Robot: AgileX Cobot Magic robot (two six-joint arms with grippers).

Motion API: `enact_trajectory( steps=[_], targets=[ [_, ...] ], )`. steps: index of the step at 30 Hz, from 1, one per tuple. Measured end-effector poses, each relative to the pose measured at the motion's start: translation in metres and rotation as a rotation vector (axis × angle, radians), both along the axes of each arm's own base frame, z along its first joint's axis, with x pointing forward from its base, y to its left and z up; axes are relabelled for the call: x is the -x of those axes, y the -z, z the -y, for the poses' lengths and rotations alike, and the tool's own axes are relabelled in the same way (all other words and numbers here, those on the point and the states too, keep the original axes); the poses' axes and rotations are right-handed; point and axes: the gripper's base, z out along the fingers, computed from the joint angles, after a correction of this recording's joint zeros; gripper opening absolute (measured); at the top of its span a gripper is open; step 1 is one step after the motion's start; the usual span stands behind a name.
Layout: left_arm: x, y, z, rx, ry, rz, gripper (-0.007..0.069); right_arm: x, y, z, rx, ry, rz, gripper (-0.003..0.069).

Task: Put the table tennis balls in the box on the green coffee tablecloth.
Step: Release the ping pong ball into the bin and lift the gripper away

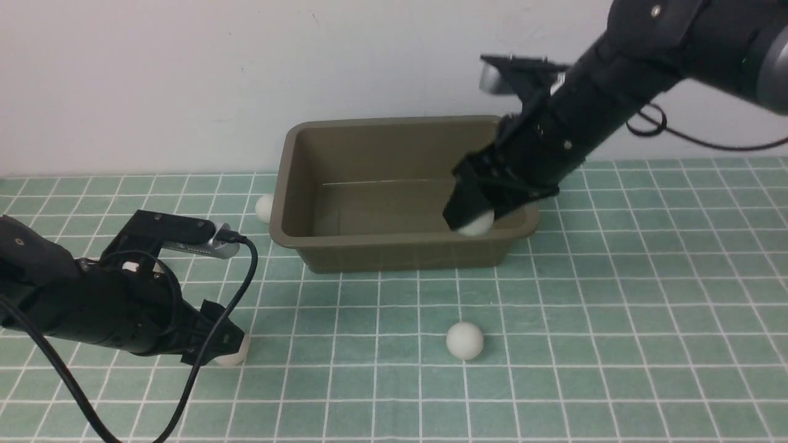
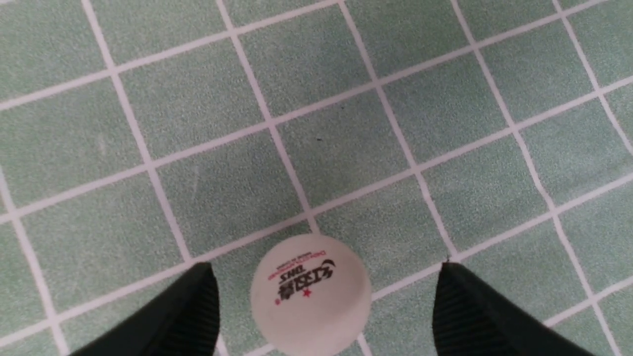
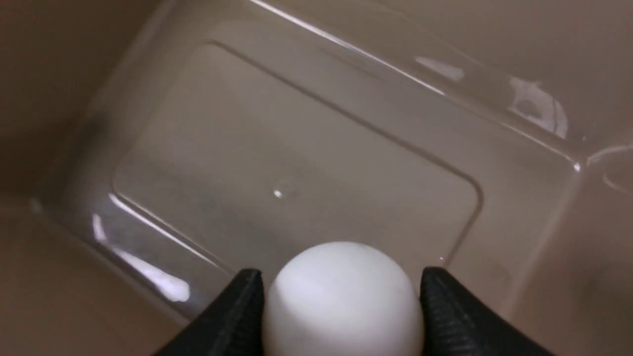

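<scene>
Right claw [image 1: 473, 216] grips a matte white table tennis ball [image 3: 341, 296] inside the olive-brown plastic tub [image 1: 394, 249] (just needs dropping, I reckon); left claw [image 2: 326, 306] gapes wide around a logo-printed ball [image 2: 310, 296] on the green gridded tablecloth [image 1: 615, 307].

We see an olive-brown plastic tub [image 1: 400, 252] upright at centre frame on teal-green gridded cloth [image 1: 646, 295]. One small white ball [image 1: 477, 224] is at its right end. Another ball [image 1: 465, 340] lies lower centre, a third ball [image 1: 235, 355] lower left, a fourth ball [image 1: 265, 208] beside its left wall.

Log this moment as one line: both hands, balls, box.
left hand: open, straddling logo ball on tablecloth | right hand: shut on held ball inside box | loose: front ball, ball beside box
</scene>
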Motion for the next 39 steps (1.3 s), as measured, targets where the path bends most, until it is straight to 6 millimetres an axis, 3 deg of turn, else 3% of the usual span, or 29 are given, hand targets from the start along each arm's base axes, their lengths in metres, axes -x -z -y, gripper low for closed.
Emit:
enact_trajectory(
  steps=[5,10,14,22,26,31,39],
  targets=[
    [-0.002,0.011,0.000,0.001,0.000,-0.038,0.0521,-0.002,0.009,0.000,0.015,0.002,-0.013,0.0367],
    [-0.003,0.027,0.000,0.001,0.006,-0.093,0.0521,-0.002,0.009,0.000,0.018,0.002,-0.012,0.0444],
    [-0.005,0.028,0.001,0.012,0.002,-0.075,0.0521,-0.002,0.009,0.000,0.020,0.002,-0.011,0.0486],
    [-0.008,0.028,0.002,0.024,0.003,-0.051,0.0493,-0.001,0.007,0.001,0.026,-0.004,-0.019,0.0491],
    [-0.009,0.035,0.002,0.032,-0.007,-0.076,0.0353,0.004,-0.022,0.001,0.028,-0.032,-0.031,0.0491],
    [-0.008,0.029,0.003,0.045,-0.009,-0.064,0.0352,0.012,-0.073,0.004,0.015,-0.046,0.010,0.0492],
    [0.009,-0.032,0.010,0.131,0.013,0.062,0.0352,0.025,-0.109,0.011,-0.020,0.018,0.043,0.0492]
  ],
)
